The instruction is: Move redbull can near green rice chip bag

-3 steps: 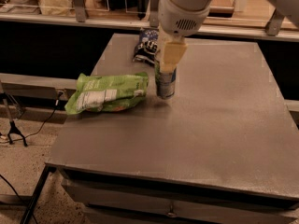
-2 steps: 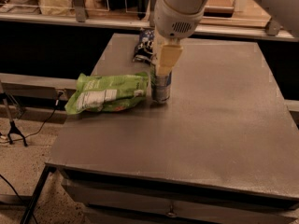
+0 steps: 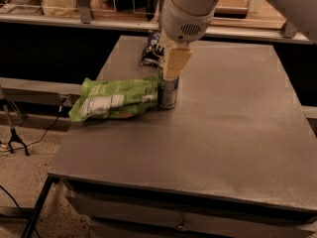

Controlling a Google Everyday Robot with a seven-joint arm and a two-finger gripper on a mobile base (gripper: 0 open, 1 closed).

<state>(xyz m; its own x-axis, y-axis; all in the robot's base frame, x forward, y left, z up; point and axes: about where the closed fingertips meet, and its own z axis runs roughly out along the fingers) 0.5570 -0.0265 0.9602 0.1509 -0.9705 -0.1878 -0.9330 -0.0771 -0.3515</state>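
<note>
Tool (image 3: 171,76) hangs from the white arm (image 3: 190,9) over the back-left part of the tabletop (image 3: 228,133). Its cream fingers (image 3: 174,62) point straight down and are open around the upper part of the redbull can (image 3: 168,94), hiding the can's top.

At the far left, off the tabletop, a black tripod leg (image 3: 12,135) stands on the speckled floor (image 3: 29,182), with a dark cable (image 3: 49,128) trailing beside it. Next comes the green rice chip bag (image 3: 116,98), lying flat with its long side running left to right. Its left end reaches the tabletop's left edge, and its white label panel faces up. Its right end comes right up to the redbull can; whether the two touch cannot be told. The can stands upright on the tabletop just beside the bag's right end, with its silver-and-blue lower body showing below the tool. Behind the can, near the far edge, lies a dark blue bag (image 3: 150,53), partly covered by the arm. To the right, the grey tabletop runs on to its far side. Below its front edge is a drawer front with a small handle (image 3: 181,227).
</note>
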